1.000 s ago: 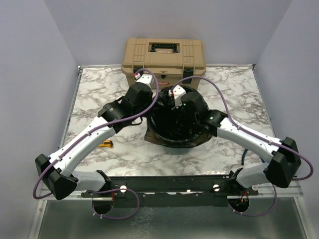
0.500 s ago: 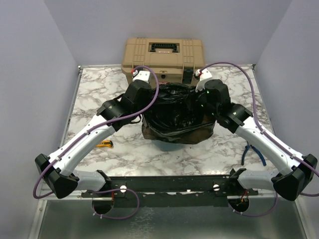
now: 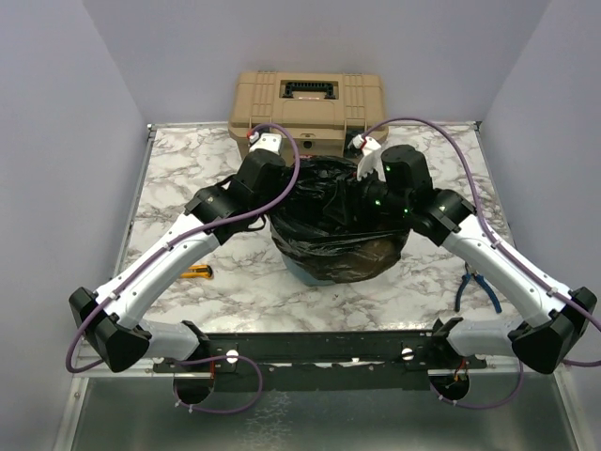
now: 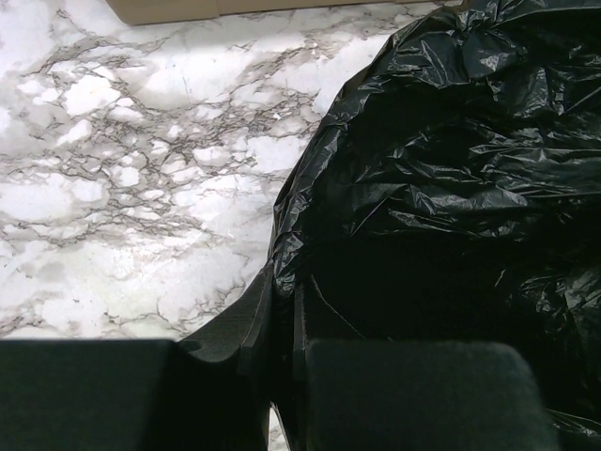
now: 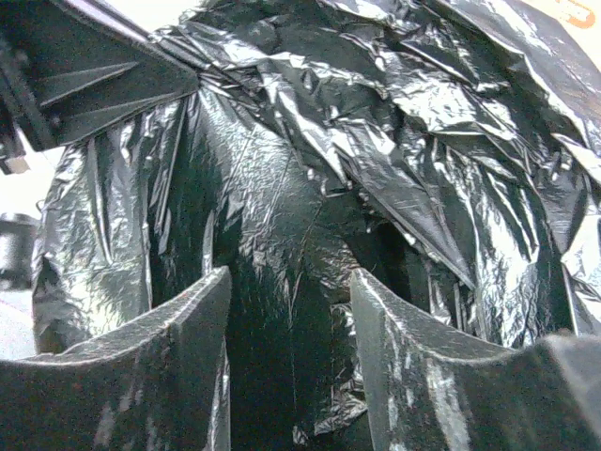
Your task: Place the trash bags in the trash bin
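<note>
The black trash bag (image 3: pixel 333 225) lies draped over the teal trash bin (image 3: pixel 300 272), of which only a sliver shows under the film at the near side. My left gripper (image 3: pixel 280 193) sits at the bag's left rim. In the left wrist view its jaws (image 4: pixel 282 315) are shut on a fold of the bag's edge (image 4: pixel 282 244). My right gripper (image 3: pixel 364 194) is at the bag's right side, over the mouth. Its jaws (image 5: pixel 291 301) stand open, and the crinkled film (image 5: pixel 282 188) lies behind and between the fingers (image 5: pixel 183 324), not pinched.
A tan toolbox (image 3: pixel 308 103) stands right behind the bin at the table's back edge. A small yellow tool (image 3: pixel 199 273) lies on the marble at the front left. Blue-handled pliers (image 3: pixel 474 282) lie at the front right under the right arm.
My right gripper has risen, and its jaws have opened and let go. The bag now lies wider over the bin. The left gripper has kept its hold.
</note>
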`<control>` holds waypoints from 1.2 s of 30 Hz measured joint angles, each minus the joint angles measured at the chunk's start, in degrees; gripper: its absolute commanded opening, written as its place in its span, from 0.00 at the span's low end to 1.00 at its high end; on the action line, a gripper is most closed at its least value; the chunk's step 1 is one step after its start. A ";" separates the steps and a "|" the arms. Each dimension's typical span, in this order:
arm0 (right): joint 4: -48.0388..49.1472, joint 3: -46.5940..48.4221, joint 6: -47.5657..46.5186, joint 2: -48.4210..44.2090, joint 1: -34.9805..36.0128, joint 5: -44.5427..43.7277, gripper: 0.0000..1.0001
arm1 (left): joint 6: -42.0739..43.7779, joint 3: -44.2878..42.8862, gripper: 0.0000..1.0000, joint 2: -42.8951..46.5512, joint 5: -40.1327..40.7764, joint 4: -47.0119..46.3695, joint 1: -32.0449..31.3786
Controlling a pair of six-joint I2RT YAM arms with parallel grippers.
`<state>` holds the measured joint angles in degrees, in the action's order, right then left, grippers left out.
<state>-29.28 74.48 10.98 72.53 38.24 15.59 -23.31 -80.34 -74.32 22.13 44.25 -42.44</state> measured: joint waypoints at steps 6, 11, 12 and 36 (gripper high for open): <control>8.11 -6.03 4.70 -1.20 1.68 -3.43 0.63 | -1.16 0.00 0.00 -1.22 -0.02 -0.50 0.00; 19.78 -12.02 7.93 -1.86 4.20 -6.93 0.64 | -2.14 0.00 0.00 -1.25 -0.07 -0.70 0.00; 21.68 -11.98 8.00 -1.25 4.39 -7.06 0.64 | -2.23 0.00 0.00 -1.22 -0.07 -0.72 0.00; 30.97 -3.26 7.23 0.26 4.52 -13.75 0.84 | -3.37 1.07 0.61 -0.90 -0.24 -2.32 0.00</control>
<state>1.69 71.22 18.22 72.79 42.76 1.85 -26.68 -79.26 -75.22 21.89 41.93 -42.44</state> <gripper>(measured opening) 0.795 0.136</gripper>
